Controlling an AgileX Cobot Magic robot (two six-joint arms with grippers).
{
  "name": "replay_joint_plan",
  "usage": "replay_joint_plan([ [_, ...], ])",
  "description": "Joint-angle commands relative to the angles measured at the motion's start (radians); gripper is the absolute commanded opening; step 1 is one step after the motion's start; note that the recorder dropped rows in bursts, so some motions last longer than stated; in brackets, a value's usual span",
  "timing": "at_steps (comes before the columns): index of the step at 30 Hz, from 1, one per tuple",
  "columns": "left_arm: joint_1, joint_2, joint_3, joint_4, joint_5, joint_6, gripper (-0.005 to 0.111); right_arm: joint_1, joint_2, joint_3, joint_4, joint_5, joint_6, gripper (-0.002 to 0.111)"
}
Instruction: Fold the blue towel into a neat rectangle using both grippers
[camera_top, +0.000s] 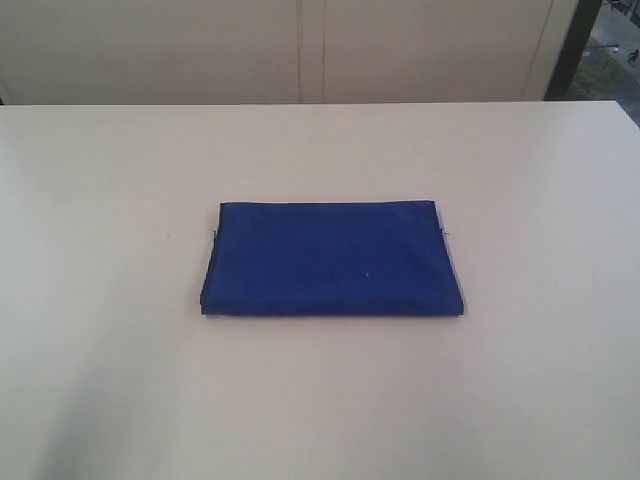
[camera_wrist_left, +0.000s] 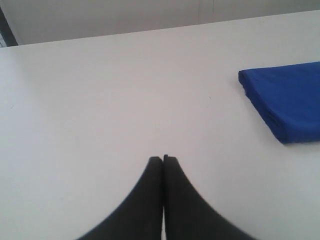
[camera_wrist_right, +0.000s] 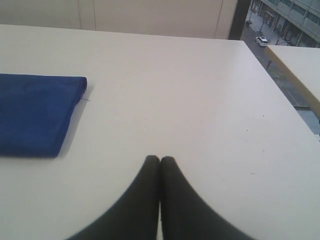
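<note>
The blue towel (camera_top: 330, 260) lies folded in a flat rectangle at the middle of the desk (camera_top: 110, 390), well apart from every edge. The left gripper (camera_wrist_left: 163, 159) and the right gripper (camera_wrist_right: 160, 158) hang apart from it, jaws pressed together, holding nothing.

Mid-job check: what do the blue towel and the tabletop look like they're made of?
The blue towel looks like soft cloth, possibly terry, with a matte finish. Stacked layers show at its folded edge, and a loose thread at one corner. The table looks like a smooth, hard top, probably laminate. It is cream with a faint sheen and no visible grain.
</note>
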Motion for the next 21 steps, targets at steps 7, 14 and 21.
replay_joint_plan([
  [7,0.004,-0.004,0.078,-0.001,-0.020,0.003,0.000,0.001,-0.004,0.005,0.001,-0.014,0.002,0.000],
  [14,0.004,-0.004,0.089,-0.001,-0.020,0.007,0.000,0.001,-0.004,0.005,0.001,-0.014,0.002,0.000],
  [21,0.004,-0.004,0.089,0.005,-0.020,0.003,0.000,0.001,-0.004,0.005,0.001,-0.014,0.002,0.000],
])
